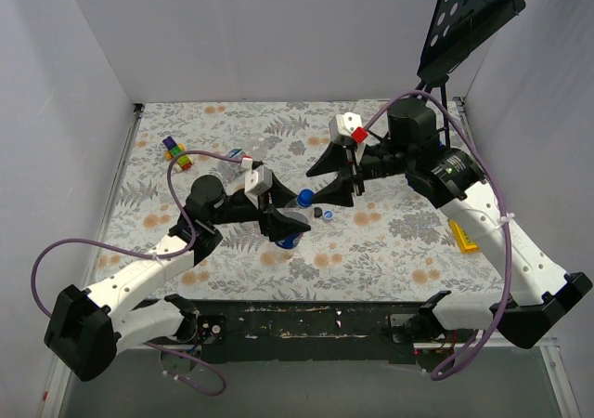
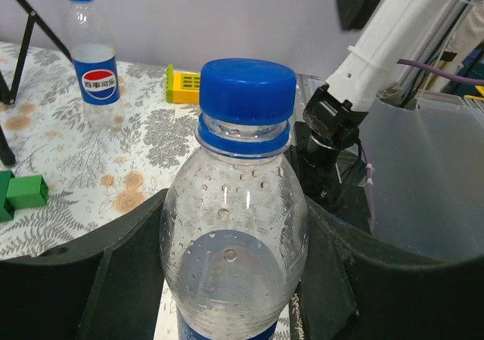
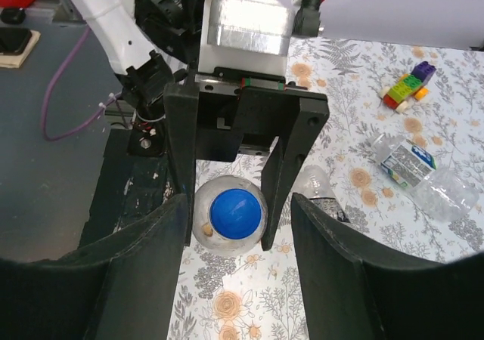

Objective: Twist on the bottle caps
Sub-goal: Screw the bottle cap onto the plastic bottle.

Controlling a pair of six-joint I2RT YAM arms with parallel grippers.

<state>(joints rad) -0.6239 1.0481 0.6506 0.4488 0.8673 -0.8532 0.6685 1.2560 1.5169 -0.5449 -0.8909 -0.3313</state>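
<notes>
As left end effector (image 1: 286, 225) grips bottle (image 2: 234, 264), blue cap (image 2: 247, 91) seemingly untouched.

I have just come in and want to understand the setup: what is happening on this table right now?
The left gripper is shut on a clear bottle and holds it upright. A blue cap already sits on its neck; whether it is fully tight cannot be told. The right gripper is lined up over that cap with its fingers open, not touching it. A black cap and a second blue cap lie loose on the table, and another bottle lies on its side.
</notes>
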